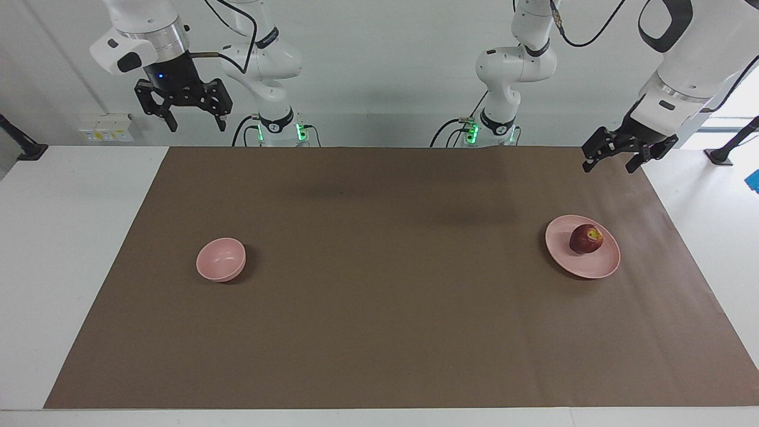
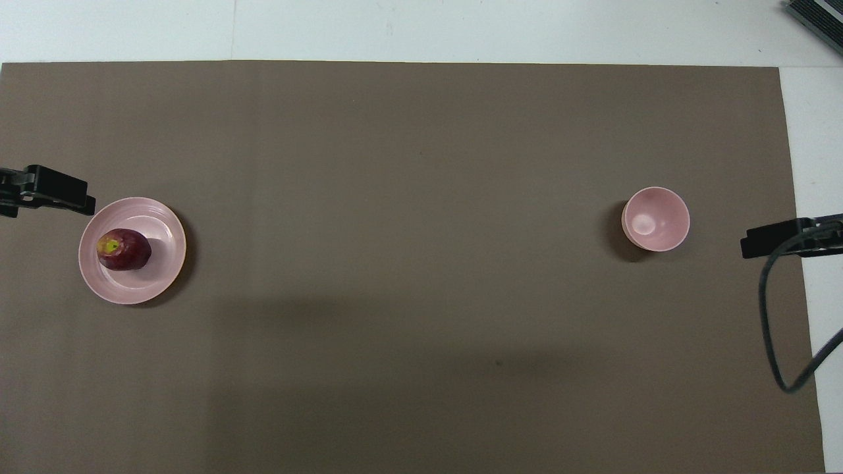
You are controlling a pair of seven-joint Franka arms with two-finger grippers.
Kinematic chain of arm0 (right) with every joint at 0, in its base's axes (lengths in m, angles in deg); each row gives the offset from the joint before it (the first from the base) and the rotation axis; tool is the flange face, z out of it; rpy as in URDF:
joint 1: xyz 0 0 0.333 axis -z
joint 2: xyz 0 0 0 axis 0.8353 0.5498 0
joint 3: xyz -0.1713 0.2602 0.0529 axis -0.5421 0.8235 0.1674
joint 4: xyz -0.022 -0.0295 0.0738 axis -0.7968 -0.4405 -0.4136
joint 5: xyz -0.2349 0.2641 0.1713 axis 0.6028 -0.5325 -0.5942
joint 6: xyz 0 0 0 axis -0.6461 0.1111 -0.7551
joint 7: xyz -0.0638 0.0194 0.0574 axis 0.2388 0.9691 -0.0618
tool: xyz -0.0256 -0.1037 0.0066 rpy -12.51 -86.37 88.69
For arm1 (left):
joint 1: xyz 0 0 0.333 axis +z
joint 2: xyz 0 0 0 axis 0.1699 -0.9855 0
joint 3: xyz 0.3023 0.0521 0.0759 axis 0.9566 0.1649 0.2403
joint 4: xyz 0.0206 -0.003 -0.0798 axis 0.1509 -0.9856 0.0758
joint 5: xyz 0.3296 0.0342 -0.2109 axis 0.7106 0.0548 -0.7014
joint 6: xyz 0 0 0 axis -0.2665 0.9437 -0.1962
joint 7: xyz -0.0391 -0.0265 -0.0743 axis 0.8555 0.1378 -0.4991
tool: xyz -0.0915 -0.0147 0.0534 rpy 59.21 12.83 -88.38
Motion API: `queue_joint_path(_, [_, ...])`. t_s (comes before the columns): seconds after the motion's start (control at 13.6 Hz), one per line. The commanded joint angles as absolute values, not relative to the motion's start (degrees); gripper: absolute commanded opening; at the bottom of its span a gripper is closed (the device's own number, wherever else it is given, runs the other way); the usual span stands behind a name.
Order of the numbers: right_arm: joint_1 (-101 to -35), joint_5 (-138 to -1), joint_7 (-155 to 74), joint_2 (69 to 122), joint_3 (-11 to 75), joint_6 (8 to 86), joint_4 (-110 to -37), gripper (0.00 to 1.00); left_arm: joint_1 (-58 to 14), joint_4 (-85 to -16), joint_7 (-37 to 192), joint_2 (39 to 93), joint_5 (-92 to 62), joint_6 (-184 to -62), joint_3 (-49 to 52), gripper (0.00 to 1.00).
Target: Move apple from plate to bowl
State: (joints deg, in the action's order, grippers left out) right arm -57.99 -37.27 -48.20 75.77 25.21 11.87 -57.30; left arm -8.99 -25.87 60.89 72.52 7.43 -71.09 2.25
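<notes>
Two pink dishes sit well apart on the brown mat (image 1: pixel 379 308) that covers the white surface (image 1: pixel 71 267). We see the apple (image 1: pixel 586 239) resting on the plate (image 1: pixel 569 261) toward the left arm's end, its yellow-green patch turned upward; it lies off the plate's centre, closer to the rim on the side of the mat's nearer end. The bowl (image 1: pixel 221 259) stands upright toward the right arm's end, with nothing in it, about as far from the robots as the plate.

We find the left gripper (image 1: pixel 611 163) raised in the air above the mat's edge at the robots' end, near the corner by the plate, pointing down, its jaws released and grasping nothing. The right gripper (image 1: pixel 191 121) hangs high above the white surface about midway along the mat's edge at its own end, pointing down, its jaws likewise spread and empty. Both arms wait. In the overhead view only dark tips of the two grippers show at the side edges, the left one just beside the plate's rim in that view.
</notes>
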Motion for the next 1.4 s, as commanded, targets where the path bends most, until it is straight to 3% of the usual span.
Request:
queue_joint_path(0.0, [-57.0, -38.5, -46.6, 75.4, 25.6, 11.2, -57.3, 1.00, -9.0, -27.9, 60.5, 74.2, 6.7, -69.9, 2.3, 1.00])
queue_joint_path(1.33, [-57.0, -38.5, -46.6, 75.4, 25.6, 11.2, -57.3, 1.00, -5.9, -31.1, 59.8, 75.0, 6.4, -74.4, 2.9, 1.00])
